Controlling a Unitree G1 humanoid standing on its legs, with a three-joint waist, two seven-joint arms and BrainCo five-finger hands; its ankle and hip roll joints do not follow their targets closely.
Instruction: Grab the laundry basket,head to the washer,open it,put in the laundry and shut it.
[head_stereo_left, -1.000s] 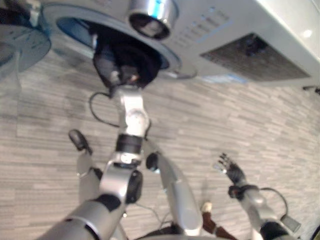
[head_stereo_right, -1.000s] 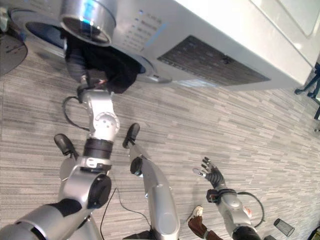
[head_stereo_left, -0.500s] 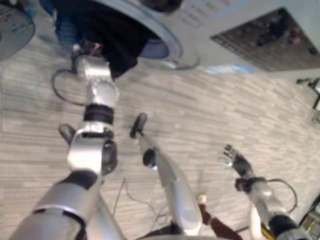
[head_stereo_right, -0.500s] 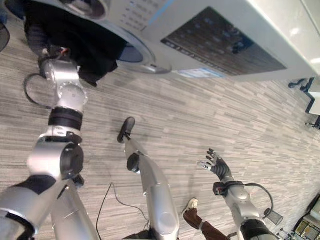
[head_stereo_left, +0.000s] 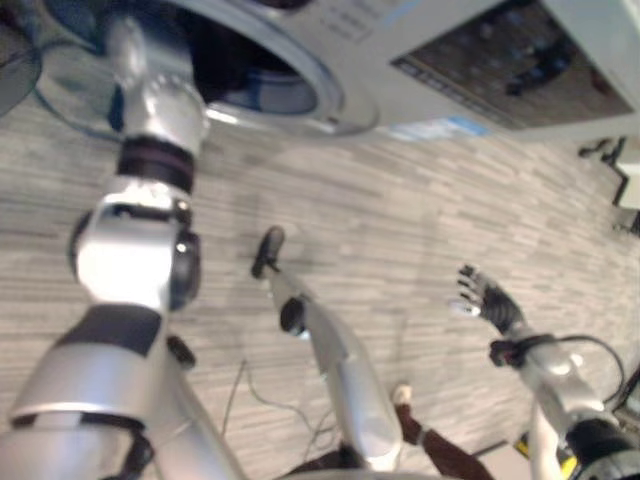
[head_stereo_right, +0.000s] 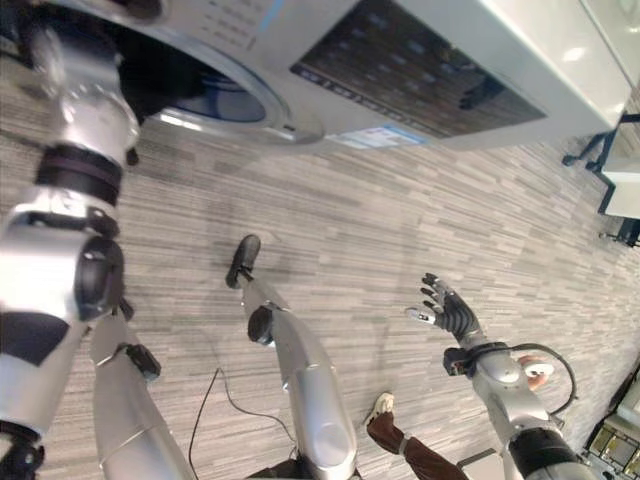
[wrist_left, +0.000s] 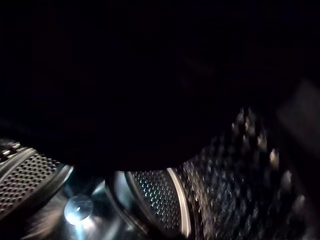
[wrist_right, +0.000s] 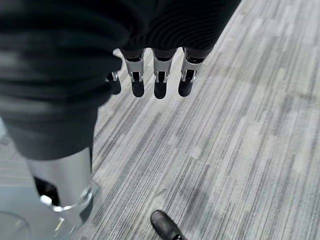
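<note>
Laundry (wrist_left: 150, 75): a dark mass inside the washer (head_stereo_right: 480, 60), seen close in the left wrist view, hanging over the perforated steel drum (wrist_left: 155, 200). Can't tell whether it's one garment or several.

Washer sits at the far side of the scene, light grey body with a dark panel (head_stereo_right: 400, 80) on its face. Round door opening (head_stereo_left: 270, 75) is at far left, with a chrome ring around it, interior dark with a bluish edge. Door is open: part of its round glass (head_stereo_left: 20, 70) shows at the far left edge, low by the floor.

Left arm reaches far and up into the door opening; the forearm passes the ring and the left hand is inside the drum, hidden from the head views and lost in the dark in its own wrist view. Can't tell if its fingers are open or closed on the cloth.

Right hand (head_stereo_right: 452, 312) is at near right, well apart from the washer, held over the grey striped carpet (head_stereo_right: 350, 220). Fingers are straight and spread, holding nothing; the right wrist view shows the fingertips (wrist_right: 159, 90) in a row above bare carpet.
</note>
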